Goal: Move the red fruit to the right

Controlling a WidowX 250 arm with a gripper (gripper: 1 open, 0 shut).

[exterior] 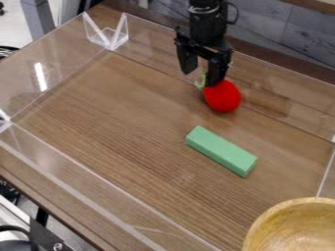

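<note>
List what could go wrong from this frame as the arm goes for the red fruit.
1. The open gripper sits above the upper-left edge of the red fruit, not centred; a finger could land on the round fruit and roll it away.
2. The green block lies just in front; a fruit that rolls could bump it.
3. The clear tray wall bounds the right side, so a long push could jam the fruit against it.

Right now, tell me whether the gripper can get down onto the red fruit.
Probably yes. The gripper hangs open just above the red fruit, nothing lies between them, and the green block sits well clear.
</note>
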